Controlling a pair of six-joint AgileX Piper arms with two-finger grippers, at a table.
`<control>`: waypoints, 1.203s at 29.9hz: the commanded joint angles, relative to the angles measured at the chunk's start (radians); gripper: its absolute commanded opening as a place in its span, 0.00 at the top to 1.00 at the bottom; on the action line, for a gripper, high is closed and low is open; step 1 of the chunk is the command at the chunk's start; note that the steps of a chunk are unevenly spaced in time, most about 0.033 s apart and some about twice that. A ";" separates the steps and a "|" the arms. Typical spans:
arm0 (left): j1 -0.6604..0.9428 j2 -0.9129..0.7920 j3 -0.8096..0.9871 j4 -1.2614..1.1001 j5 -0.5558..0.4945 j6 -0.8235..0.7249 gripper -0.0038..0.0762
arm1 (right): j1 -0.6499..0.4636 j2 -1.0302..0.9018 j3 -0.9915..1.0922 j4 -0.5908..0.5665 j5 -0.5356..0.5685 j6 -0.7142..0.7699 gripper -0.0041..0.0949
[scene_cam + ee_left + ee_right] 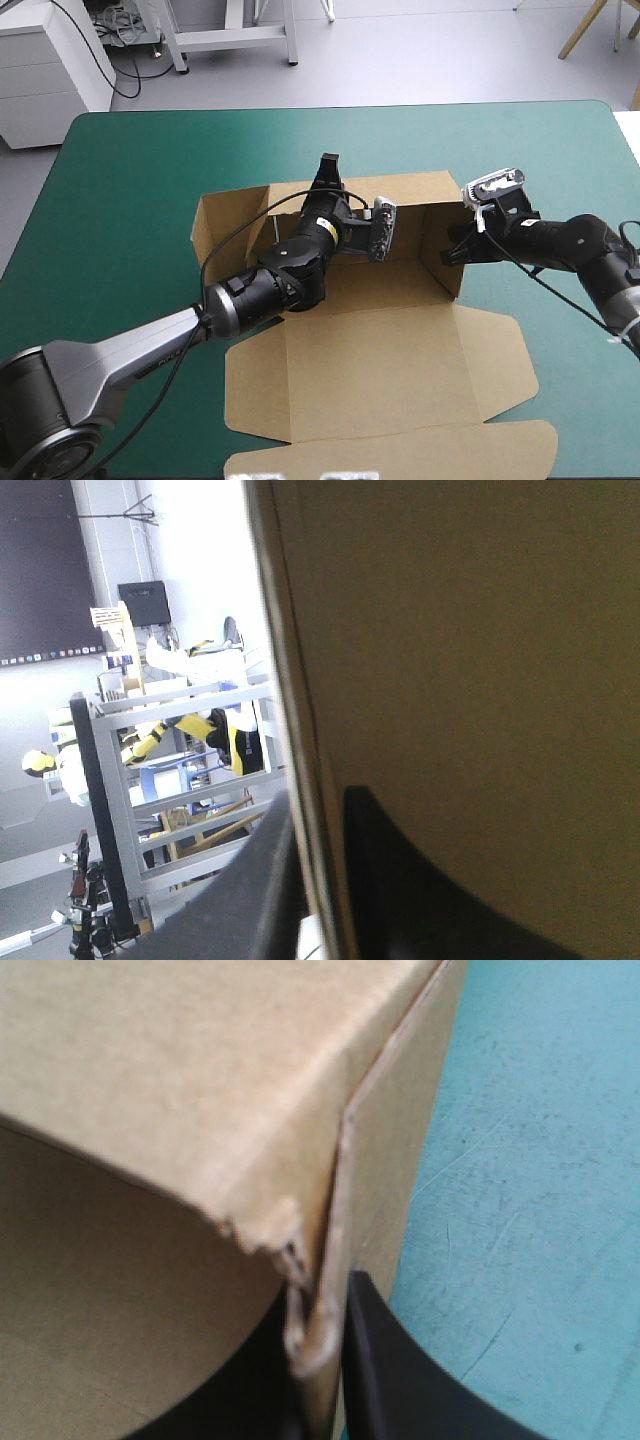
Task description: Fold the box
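High view, table (110, 180): teal-green cover (540, 1160) over the whole top; carries the box (340, 300) beneath both arms
Box: brown board set up as an open tray, lying under and between the two grippers; far wall (410, 190), right wall (445, 255) and left wall (205, 228) raised, lid (400, 380) down
Lid: flat on the cover, on the near side of both grippers, flaps spread at its sides and near edge
Far wall: upright; its top edge runs between the fingers of the left gripper (329, 172)
Right wall: upright, board doubled at its corner; that corner sits between the fingers of the right gripper (457, 250)
Left wall: upright, well apart from both grippers
Left gripper: reaches across the tray from its near left side; just opening, letting go of the far wall's edge, one black finger on each face of the board
Right gripper: enters beside the tray's right side; all but closed, pinching the doubled corner, one black finger inside the tray, the other outside above the cover
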 commanded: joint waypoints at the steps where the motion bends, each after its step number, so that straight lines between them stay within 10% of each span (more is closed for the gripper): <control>1: -0.023 -0.067 -0.035 -0.005 -0.025 -0.009 0.67 | 0.006 -0.031 -0.030 0.080 0.007 -0.025 0.98; 6: -0.091 -0.127 -0.035 -0.083 -0.016 -0.009 0.51 | 0.006 -0.031 -0.030 0.099 -0.003 -0.009 0.98; 21: -0.172 -0.273 -0.150 -0.484 -0.001 -0.053 0.51 | 0.006 -0.031 -0.030 0.090 -0.039 0.039 0.98; 36: 0.585 -0.271 -0.262 -0.893 0.161 -0.173 0.51 | 0.006 -0.031 -0.030 0.079 -0.048 0.076 0.98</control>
